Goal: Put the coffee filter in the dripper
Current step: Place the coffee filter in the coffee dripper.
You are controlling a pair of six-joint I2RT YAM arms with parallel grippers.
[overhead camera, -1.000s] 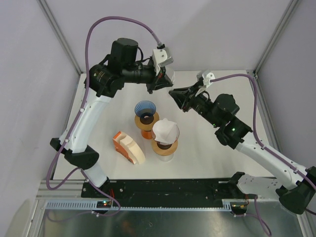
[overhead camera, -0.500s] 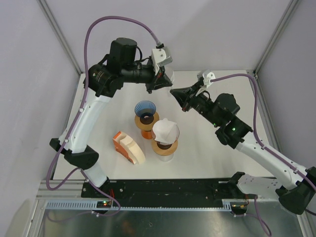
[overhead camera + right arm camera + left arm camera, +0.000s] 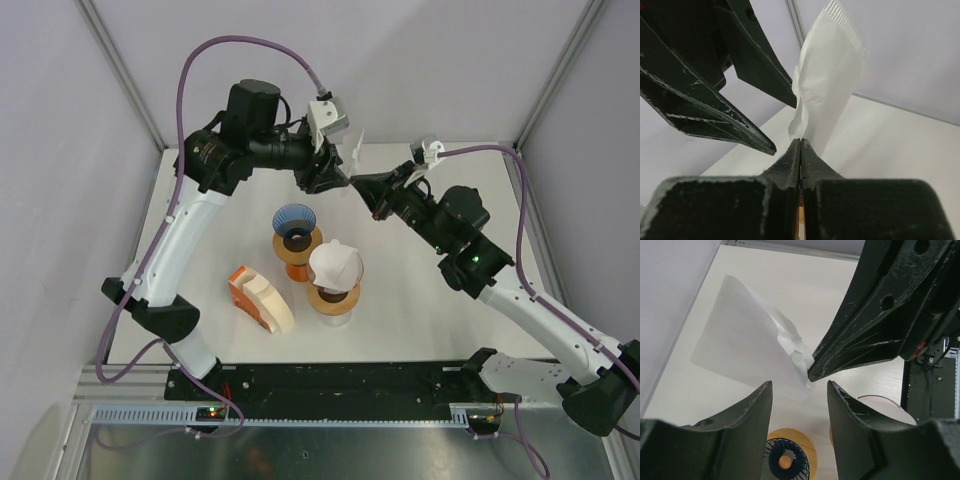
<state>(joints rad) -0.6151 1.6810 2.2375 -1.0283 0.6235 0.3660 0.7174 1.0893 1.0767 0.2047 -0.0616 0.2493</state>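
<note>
A white paper coffee filter point(image 3: 353, 150) hangs in the air over the back of the table, pinched at its lower corner by my right gripper point(image 3: 356, 186), which is shut on it. The right wrist view has the filter point(image 3: 830, 75) rising from those closed tips point(image 3: 800, 142). My left gripper point(image 3: 333, 180) is open right beside it, its fingers apart from the filter point(image 3: 750, 345). Below stands the empty blue ribbed dripper point(image 3: 293, 222) on an orange base, also in the left wrist view point(image 3: 786, 460).
A second dripper point(image 3: 335, 266) with a white filter in it stands at the table's middle. An orange holder point(image 3: 260, 298) with stacked filters lies to its left. Grey walls close in the back and both sides.
The right gripper shut on the filter's corner, then the left gripper opened and let the filter go. The filter now stands up between the two grippers.
</note>
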